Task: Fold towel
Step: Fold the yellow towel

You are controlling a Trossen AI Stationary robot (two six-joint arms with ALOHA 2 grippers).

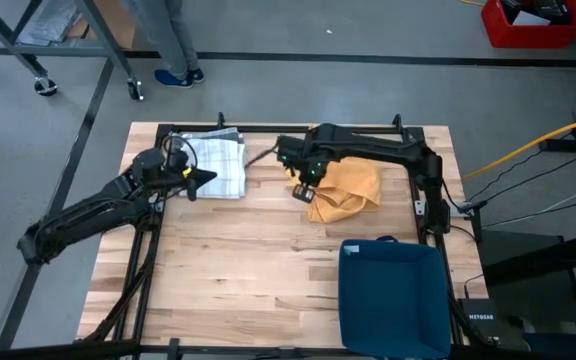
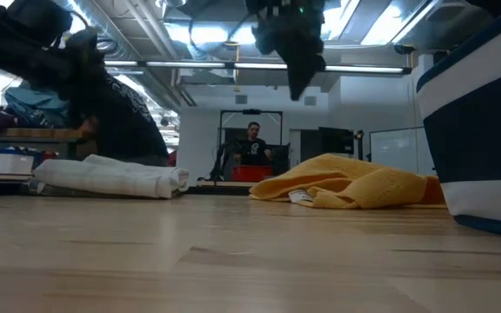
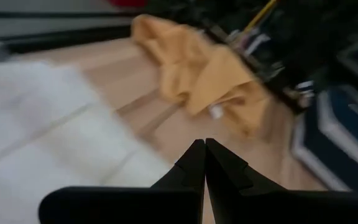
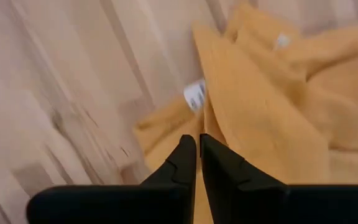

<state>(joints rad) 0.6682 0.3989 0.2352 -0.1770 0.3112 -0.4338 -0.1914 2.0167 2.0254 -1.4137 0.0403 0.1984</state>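
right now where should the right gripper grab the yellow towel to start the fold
Judging by how it lies, take the yellow towel at its loose near-left corner, by the white tag, coming straight down from above. The cloth is crumpled into a heap, and that edge lies flat on the table. The right gripper hangs well above it, fingers shut, so open first.

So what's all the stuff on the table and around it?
White towel: one, white, folded, far left of the table.
Yellow towel: one, yellow, crumpled, far right of centre.
Bin: one, blue, near right corner.
Table: one, light wood.
Red box: one, red, on the floor beyond.
People: two, one standing near the table, one seated in the room behind.
Left hand: one, dark, shut, at the white towel's edge.
Right hand: one, dark, shut, above the yellow towel's edge.
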